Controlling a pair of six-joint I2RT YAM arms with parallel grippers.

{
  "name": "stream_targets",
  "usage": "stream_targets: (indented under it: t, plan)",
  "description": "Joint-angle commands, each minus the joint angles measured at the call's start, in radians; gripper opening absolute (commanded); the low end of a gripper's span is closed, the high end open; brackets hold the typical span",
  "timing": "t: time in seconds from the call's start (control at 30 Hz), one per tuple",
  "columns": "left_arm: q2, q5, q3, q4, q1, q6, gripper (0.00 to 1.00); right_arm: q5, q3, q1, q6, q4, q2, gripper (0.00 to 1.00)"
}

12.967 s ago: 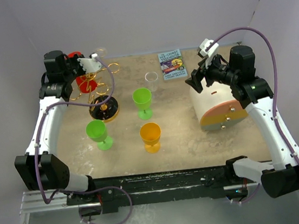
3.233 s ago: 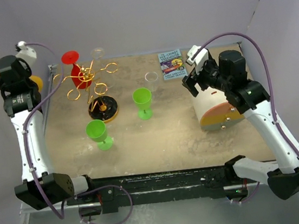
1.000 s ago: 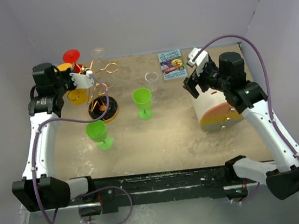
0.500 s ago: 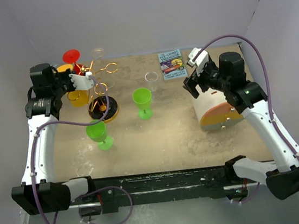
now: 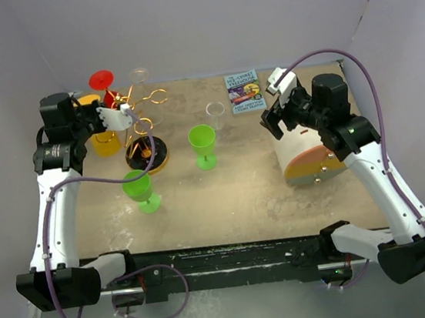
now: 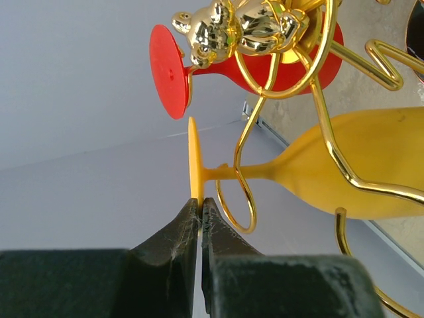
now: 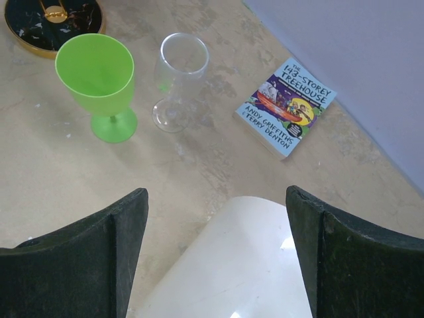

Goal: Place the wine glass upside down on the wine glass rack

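The yellow wine glass (image 6: 344, 165) hangs upside down with its stem through a curled loop (image 6: 235, 199) of the gold wine glass rack (image 5: 142, 105), at the rack's left side (image 5: 106, 142). My left gripper (image 6: 199, 202) is shut on the rim of the glass's foot (image 6: 194, 156), pinching it at the very tips. A red glass (image 6: 298, 66) and a clear glass (image 5: 139, 76) also hang on the rack. My right gripper (image 7: 215, 199) is open and holds nothing, hovering over a white cylinder (image 7: 245, 265) at the right.
The rack's black round base (image 5: 147, 154) sits at the back left. Two green glasses (image 5: 203, 141) (image 5: 138, 188) and a clear glass (image 5: 215, 113) stand on the table. A book (image 5: 244, 91) lies at the back. The white and orange cylinder (image 5: 309, 155) lies at the right.
The left arm brought the yellow glass from high at the left onto the rack; over the last second it drew slightly left and the glass settled lower. The right arm has stayed still.
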Motion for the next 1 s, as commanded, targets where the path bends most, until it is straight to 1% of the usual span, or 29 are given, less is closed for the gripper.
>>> stream_targets:
  t: [0.0,0.47,0.73,0.87,0.97]
  plan:
    - [-0.032,0.008,0.033,0.001,-0.005,-0.012,0.09,-0.032,-0.005,-0.007,-0.005,0.033,0.002,0.87]
    - [-0.063,-0.043,0.005,-0.038,-0.005,-0.008,0.09,-0.036,-0.008,-0.009,-0.005,0.033,0.001,0.87]
    - [-0.087,-0.057,0.003,-0.073,-0.005,-0.023,0.12,-0.037,-0.007,-0.01,-0.007,0.027,0.003,0.87]
    - [-0.096,-0.056,0.01,-0.084,-0.005,-0.048,0.14,-0.036,-0.007,-0.01,-0.006,0.026,0.004,0.87]
    - [-0.103,-0.048,0.03,-0.077,-0.005,-0.112,0.18,-0.034,-0.007,-0.01,-0.003,0.028,0.008,0.87]
